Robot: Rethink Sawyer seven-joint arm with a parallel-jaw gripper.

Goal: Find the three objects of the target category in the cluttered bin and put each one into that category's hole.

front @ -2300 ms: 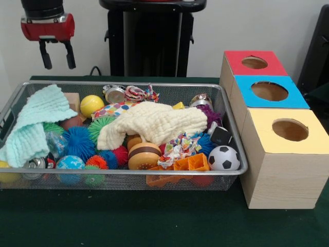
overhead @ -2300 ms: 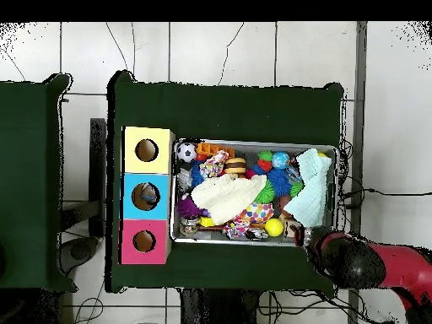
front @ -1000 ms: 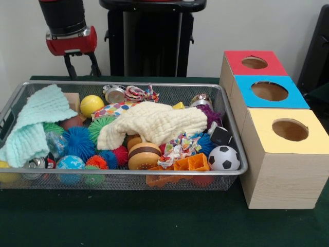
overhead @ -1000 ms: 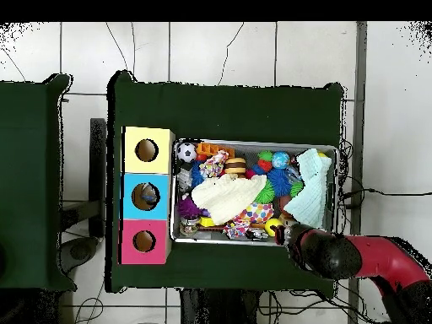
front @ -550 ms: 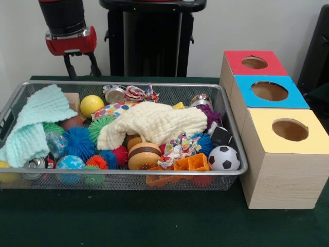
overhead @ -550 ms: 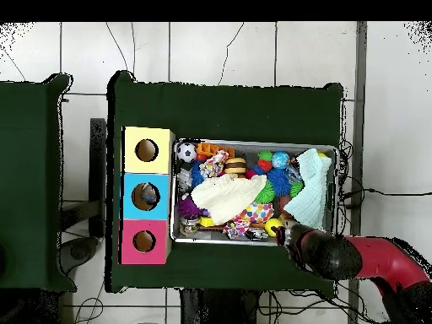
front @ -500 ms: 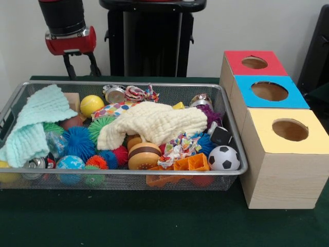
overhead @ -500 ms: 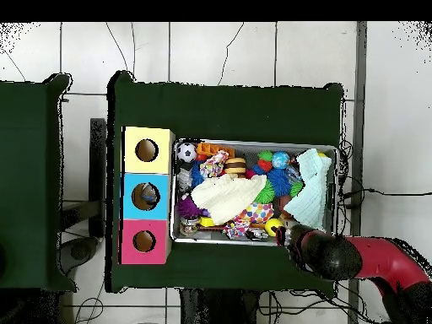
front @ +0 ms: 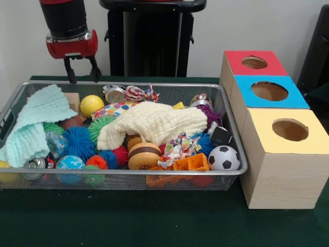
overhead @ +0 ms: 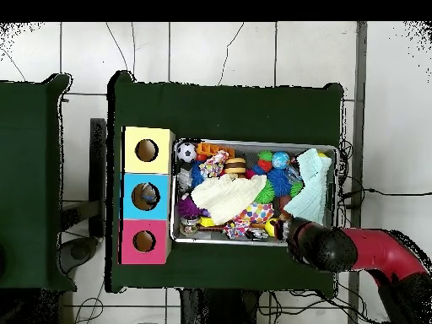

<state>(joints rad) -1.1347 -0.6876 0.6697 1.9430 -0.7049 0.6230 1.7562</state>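
The silver wire-mesh bin [front: 154, 174] [overhead: 331, 150] is full of toys: a cream cloth [front: 154, 122] [overhead: 226, 196], a mint cloth [front: 36, 122] [overhead: 310, 187], a yellow ball [front: 91, 104], spiky balls [front: 79, 142], a soccer ball [front: 224, 158] [overhead: 186, 152] and a wooden burger [front: 144, 154]. Three wooden boxes with holes stand beside it: red top [front: 254, 62] [overhead: 144, 241], blue top [front: 269, 91] [overhead: 145, 197], yellow top [front: 289, 129] [overhead: 147, 150]. My gripper [front: 81, 78] [overhead: 291, 234] hangs open and empty just above the bin's far rim, near the yellow ball.
The robot's black pedestal [front: 151, 38] stands behind the bin. The green table cloth [front: 154, 221] runs in front of the bin. Something lies inside the blue box's hole in the overhead view [overhead: 150, 197].
The arm has moved slightly toward the bin's far rim. Nothing in the bin has moved.
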